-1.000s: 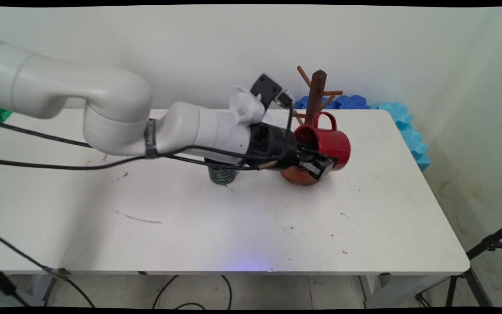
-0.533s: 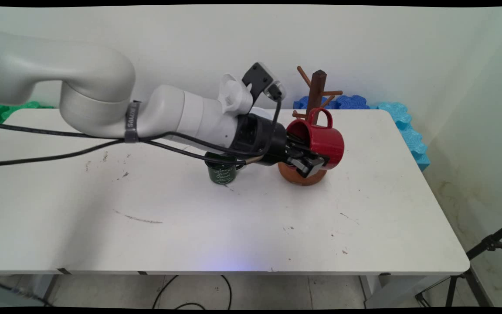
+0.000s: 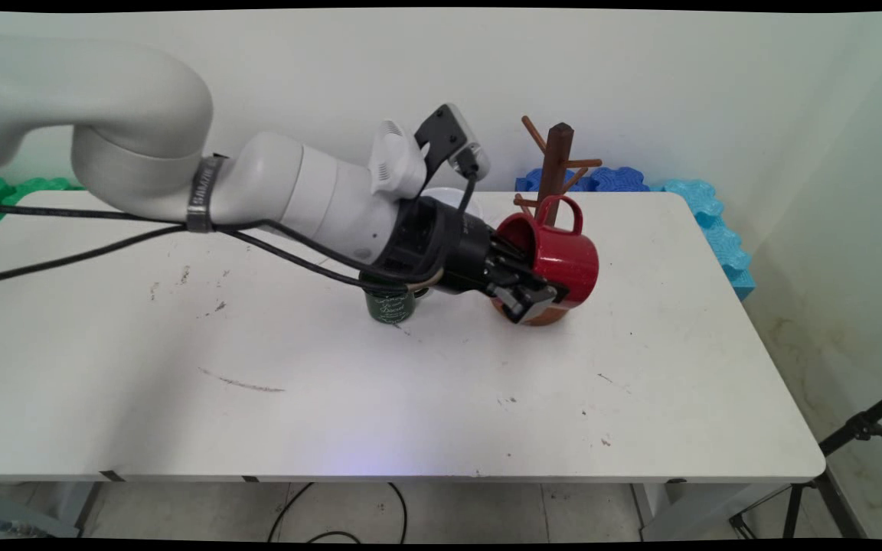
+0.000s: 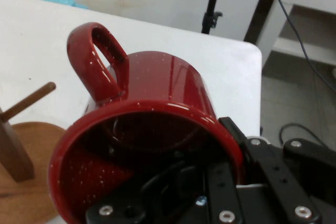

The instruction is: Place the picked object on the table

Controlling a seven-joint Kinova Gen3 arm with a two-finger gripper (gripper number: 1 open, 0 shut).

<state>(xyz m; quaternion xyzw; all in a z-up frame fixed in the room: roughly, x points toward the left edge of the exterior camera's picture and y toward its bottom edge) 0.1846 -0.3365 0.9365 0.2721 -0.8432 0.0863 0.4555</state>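
The red mug (image 4: 157,93) looks glossy, speckled like enamel. The mug tree (image 3: 556,164) is brown wood. The worktop (image 3: 334,383) is matt white, scuffed. The gripper (image 3: 537,295) is black, matt.

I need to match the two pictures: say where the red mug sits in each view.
Main view: red mug right of centre, tipped on its side, held by the pincer.
Hand view: red mug fills the centre, handle up-left.
Shared landmark: wooden mug tree, at the left edge in the hand view.
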